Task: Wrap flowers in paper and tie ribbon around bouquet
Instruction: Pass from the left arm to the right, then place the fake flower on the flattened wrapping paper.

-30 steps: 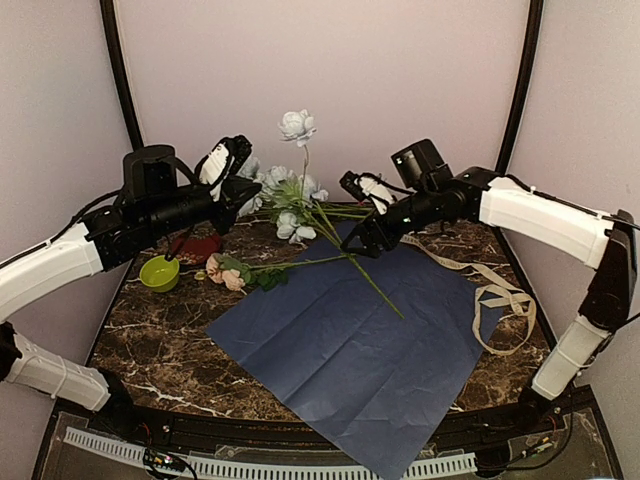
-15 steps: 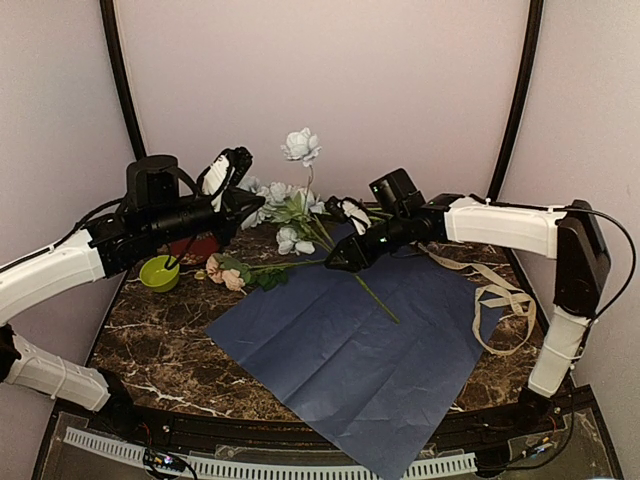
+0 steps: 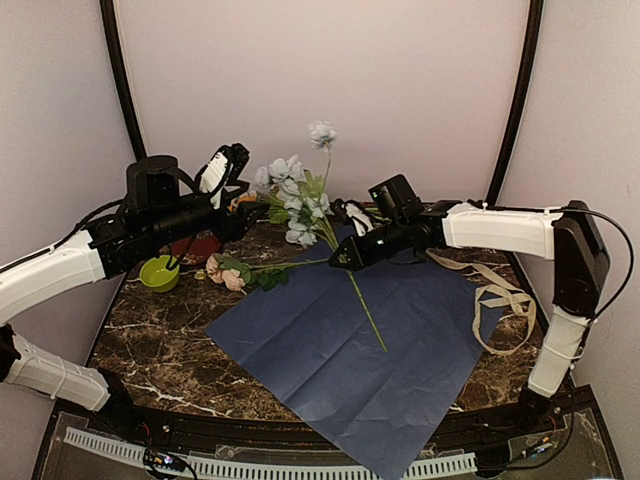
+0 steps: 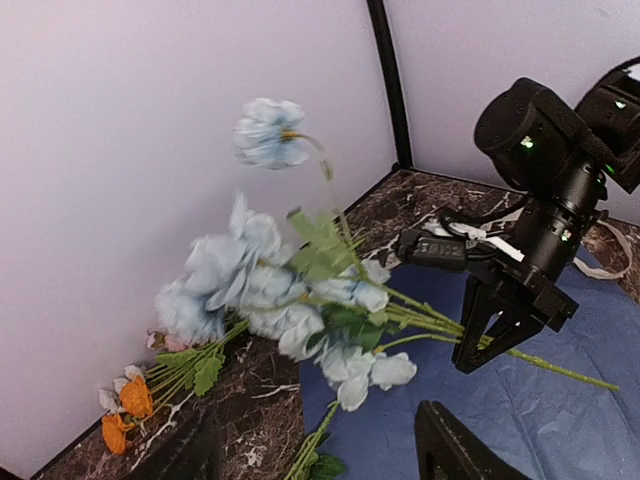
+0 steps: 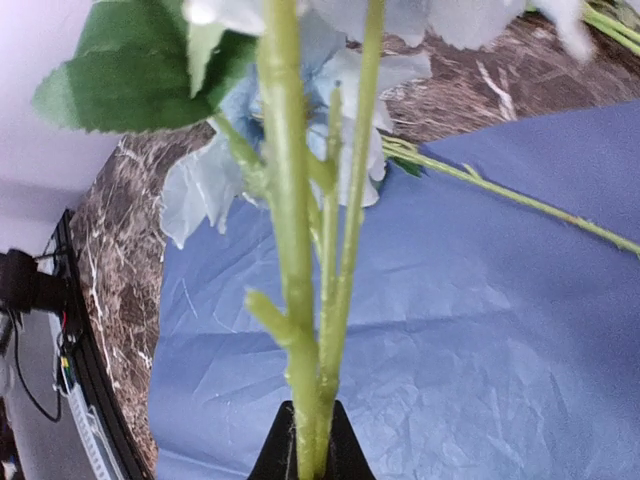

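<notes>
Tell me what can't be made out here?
Top view: the dark red thing beside the green bowl is mostly hidden by the left arm.
Right wrist view: the flowers are cut off at the blooms by the top edge.
Left wrist view: the left claw shows only two tips at the bottom edge.

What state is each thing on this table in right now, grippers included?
right gripper: shut on the stems of the pale blue flowers.
left gripper: open, nothing between its fingers.
pale blue flowers: held by the stems, blooms raised off the table.
pink flower: lying loose, stem reaching onto the paper.
paper: spread flat, unwrapped.
ribbon: loose and untied, right of the paper.
green bowl: upright.
</notes>
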Controlling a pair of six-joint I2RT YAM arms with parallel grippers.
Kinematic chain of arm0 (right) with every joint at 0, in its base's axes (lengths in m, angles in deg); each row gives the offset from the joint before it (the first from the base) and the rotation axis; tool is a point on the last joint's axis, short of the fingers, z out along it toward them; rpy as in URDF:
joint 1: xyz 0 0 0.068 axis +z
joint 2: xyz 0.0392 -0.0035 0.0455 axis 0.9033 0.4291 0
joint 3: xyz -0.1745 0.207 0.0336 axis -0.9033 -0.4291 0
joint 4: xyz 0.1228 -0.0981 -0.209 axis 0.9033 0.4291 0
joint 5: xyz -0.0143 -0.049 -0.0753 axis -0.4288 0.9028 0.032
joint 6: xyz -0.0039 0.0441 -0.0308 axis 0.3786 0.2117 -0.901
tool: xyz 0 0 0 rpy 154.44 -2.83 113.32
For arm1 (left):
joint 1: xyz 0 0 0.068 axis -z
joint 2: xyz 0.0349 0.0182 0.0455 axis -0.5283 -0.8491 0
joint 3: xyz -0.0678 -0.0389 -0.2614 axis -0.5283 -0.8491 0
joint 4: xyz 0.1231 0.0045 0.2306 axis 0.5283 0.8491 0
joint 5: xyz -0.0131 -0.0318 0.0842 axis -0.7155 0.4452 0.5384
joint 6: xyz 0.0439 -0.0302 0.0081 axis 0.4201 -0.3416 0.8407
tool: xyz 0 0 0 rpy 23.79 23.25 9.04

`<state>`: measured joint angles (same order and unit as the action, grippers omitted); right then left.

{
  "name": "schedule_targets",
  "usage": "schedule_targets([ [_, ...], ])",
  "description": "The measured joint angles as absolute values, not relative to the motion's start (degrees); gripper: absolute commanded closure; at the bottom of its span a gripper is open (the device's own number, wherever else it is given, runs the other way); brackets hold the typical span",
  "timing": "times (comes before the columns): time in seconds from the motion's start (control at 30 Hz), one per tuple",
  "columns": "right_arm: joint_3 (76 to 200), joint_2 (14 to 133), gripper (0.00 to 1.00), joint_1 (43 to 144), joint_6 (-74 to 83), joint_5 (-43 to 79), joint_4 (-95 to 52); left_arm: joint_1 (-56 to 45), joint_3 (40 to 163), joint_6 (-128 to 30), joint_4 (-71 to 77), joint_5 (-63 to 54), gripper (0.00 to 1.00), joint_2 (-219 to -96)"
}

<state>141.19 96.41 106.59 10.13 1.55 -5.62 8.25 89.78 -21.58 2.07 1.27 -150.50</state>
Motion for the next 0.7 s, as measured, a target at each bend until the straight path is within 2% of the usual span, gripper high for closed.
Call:
schedule_targets([
  [0.1,136.82,93.81,1.0,102.74,18.89,2.97,-6.46,8.14,89.76,-23.24,2.2,5.47,0.22,-150.52],
  [0.23,129.43,91.51,1.0,98.18,28.07,5.53,-8.49,6.81,90.0,-27.63,3.86,9.18,0.25,-152.35],
  [0.47,127.16,95.17,1.0,97.98,35.33,10.2,-8.33,4.84,94.41,-38.32,10.01,10.84,0.45,-166.08],
  [0.53,127.16,96.37,0.87,97.96,36.12,12.17,-8.4,4.71,95.28,-44.16,10.79,11.85,0.46,-170.04],
  [0.6,127.16,97.46,0.74,97.96,36.47,13.83,-8.36,4.69,95.28,-48.88,11.12,12.75,0.42,-172.4],
  [0.7,127.18,98.71,0.64,97.93,36.01,16.46,-7.48,4.67,96.9,-54.12,12.1,14.08,0.33,-176.35],
])
